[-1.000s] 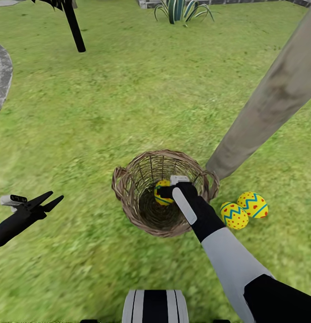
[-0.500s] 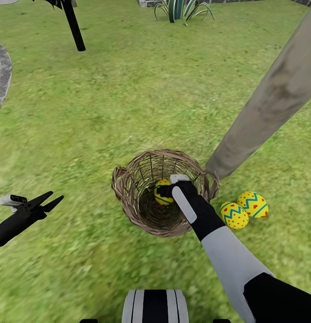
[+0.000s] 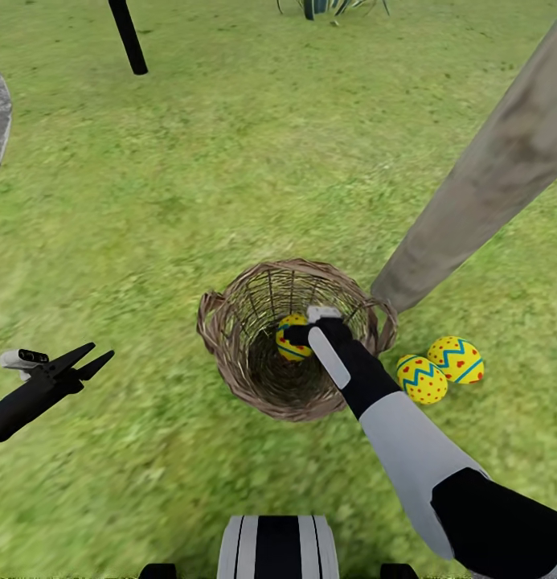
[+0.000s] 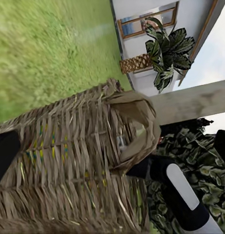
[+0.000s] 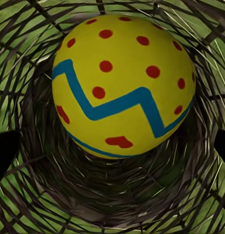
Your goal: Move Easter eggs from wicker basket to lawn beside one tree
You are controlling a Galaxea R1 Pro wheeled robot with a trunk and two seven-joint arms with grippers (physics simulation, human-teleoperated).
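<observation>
The last egg [image 3: 292, 338] sits inside the basket [image 3: 230, 366], low against the wall on the side toward the tree trunk [image 3: 479, 189]. In the right wrist view the egg [image 5: 123, 85] is centred between two dark finger edges at the frame sides, with wicker weave behind it. Its long axis cannot be fixed with confidence; the blue zigzag band runs across the face turned to that camera, so the axis probably lies roughly crosswise to the reach direction.

The right gripper [image 3: 298, 336] reaches down through the basket mouth and is level with the egg. The fingers appear spread to either side of it, but contact cannot be confirmed, so whether it is pinching the egg cannot be told. The arm enters from above because the basket narrows toward its base and leaves no side access.

Two eggs [image 3: 422, 379] and [image 3: 456, 359] lie on the lawn [image 3: 230, 161] just beside the trunk base, touching or nearly touching each other. This placement marks the chosen tree; the third egg should likely join them there.

The basket stands upright just beside the trunk, keeping the carry short.

The left gripper [image 3: 89, 360], well apart from the basket, hangs idle over the grass with fingers spread, holding nothing.
</observation>
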